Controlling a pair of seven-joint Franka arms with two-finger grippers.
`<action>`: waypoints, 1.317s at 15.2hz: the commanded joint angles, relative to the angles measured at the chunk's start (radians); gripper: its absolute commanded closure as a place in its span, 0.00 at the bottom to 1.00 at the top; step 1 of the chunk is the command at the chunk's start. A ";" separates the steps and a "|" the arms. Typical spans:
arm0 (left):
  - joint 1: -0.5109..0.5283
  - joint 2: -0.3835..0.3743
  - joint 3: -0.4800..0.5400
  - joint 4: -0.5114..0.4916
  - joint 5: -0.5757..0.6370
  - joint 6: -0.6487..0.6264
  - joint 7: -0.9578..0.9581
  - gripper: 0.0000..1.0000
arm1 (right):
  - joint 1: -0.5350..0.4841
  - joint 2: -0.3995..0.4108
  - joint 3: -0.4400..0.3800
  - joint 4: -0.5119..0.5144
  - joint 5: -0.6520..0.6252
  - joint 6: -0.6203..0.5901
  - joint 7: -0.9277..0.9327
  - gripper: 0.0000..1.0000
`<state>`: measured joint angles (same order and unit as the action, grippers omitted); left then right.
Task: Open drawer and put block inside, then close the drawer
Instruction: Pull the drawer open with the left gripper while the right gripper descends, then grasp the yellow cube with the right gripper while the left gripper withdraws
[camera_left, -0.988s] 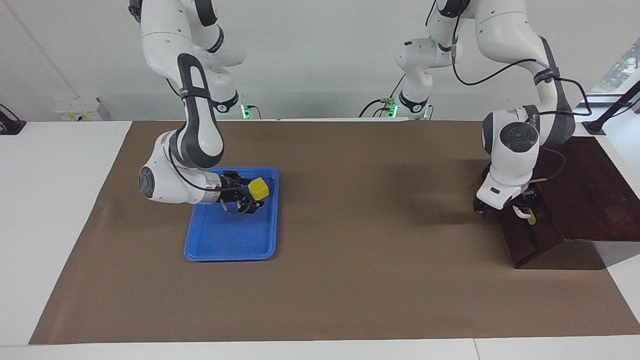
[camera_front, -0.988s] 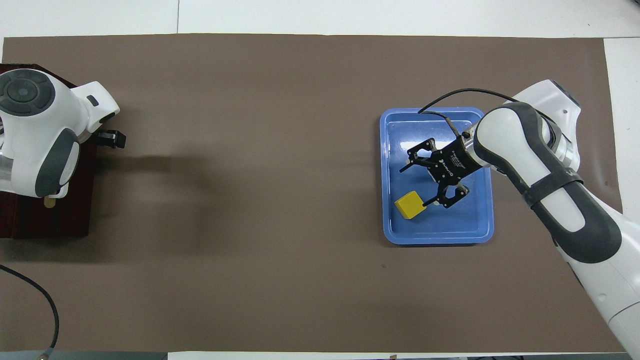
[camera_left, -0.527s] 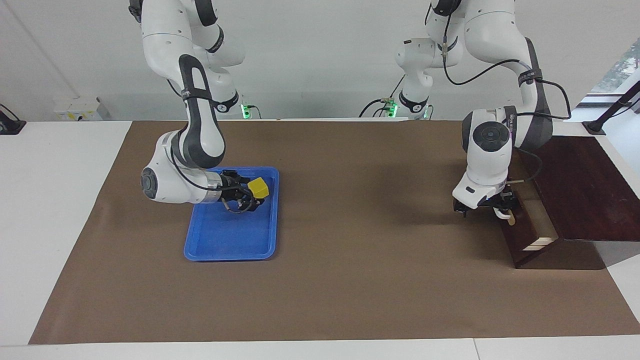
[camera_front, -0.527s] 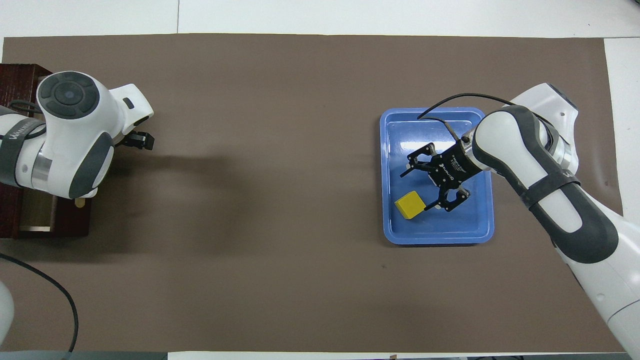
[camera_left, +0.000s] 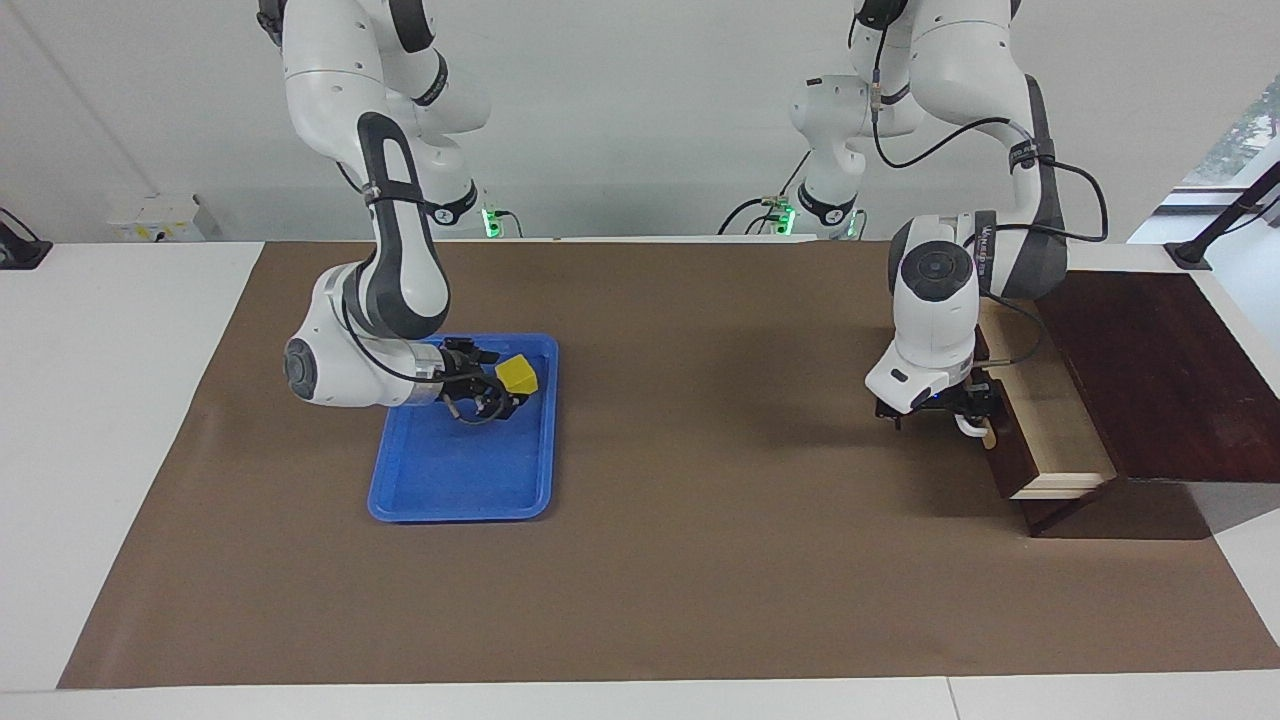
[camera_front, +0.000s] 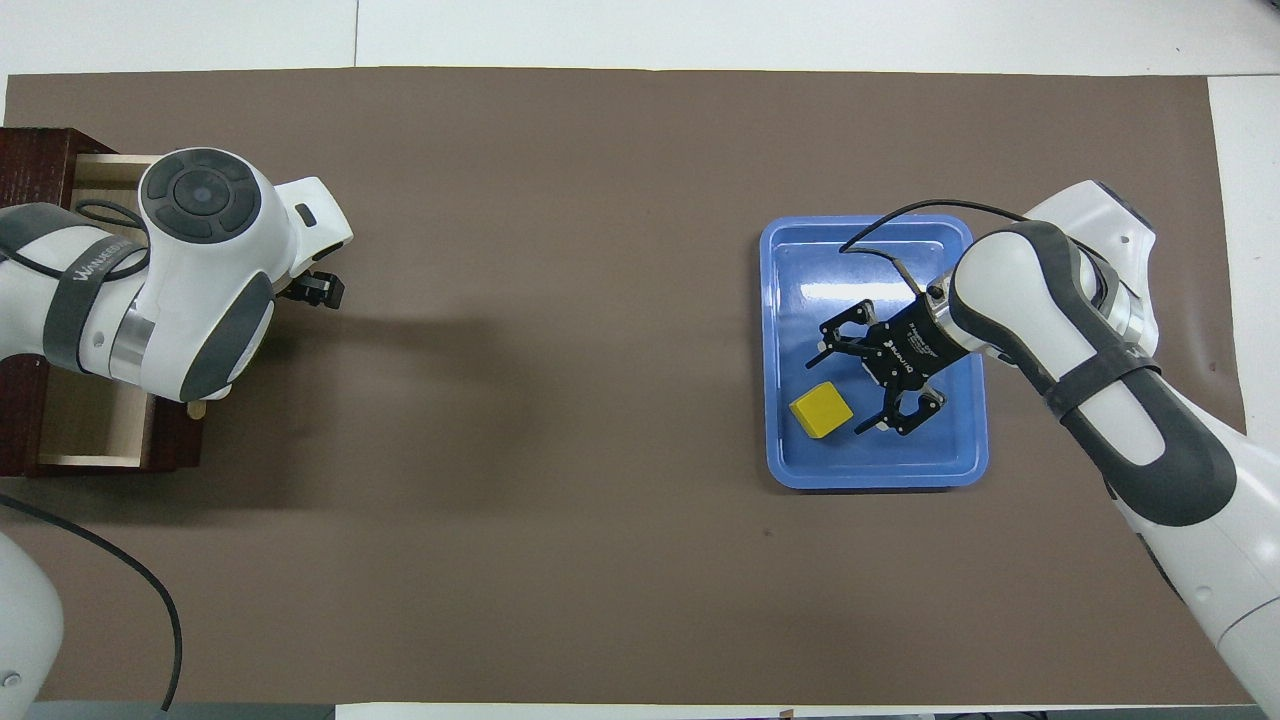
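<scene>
Right gripper (camera_front: 838, 385): spread, over blue tray (camera_front: 965, 470), block (camera_front: 821, 411) at 7 o'clock | Left gripper (camera_left: 962, 415): fingers indiscernible, at drawer (camera_left: 1058, 440) handle (camera_left: 970, 428)

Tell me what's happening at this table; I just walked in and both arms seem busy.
The left hand is at the white handle of the dark wooden drawer, which stands partly open with its pale inside showing. At the right arm's end of the table, the right hand, open, sits low in the blue tray beside the yellow block, which lies loose in the tray. The block is not yet in the drawer.
</scene>
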<state>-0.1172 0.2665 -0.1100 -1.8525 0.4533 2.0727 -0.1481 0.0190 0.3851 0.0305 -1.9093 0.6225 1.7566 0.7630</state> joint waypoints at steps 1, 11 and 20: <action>-0.013 -0.010 0.003 0.073 -0.036 -0.094 0.027 0.00 | -0.024 -0.054 0.005 -0.062 -0.014 -0.006 -0.040 0.00; -0.026 -0.055 0.006 0.375 -0.329 -0.463 -0.069 0.00 | -0.008 -0.130 0.005 -0.143 -0.014 0.030 -0.039 0.00; -0.102 -0.112 0.001 0.355 -0.478 -0.507 -0.824 0.00 | 0.047 -0.153 0.006 -0.223 -0.010 0.199 -0.062 0.00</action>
<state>-0.1773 0.1681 -0.1193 -1.4831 -0.0081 1.5730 -0.8212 0.0684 0.2444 0.0344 -2.1082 0.6227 1.9316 0.7067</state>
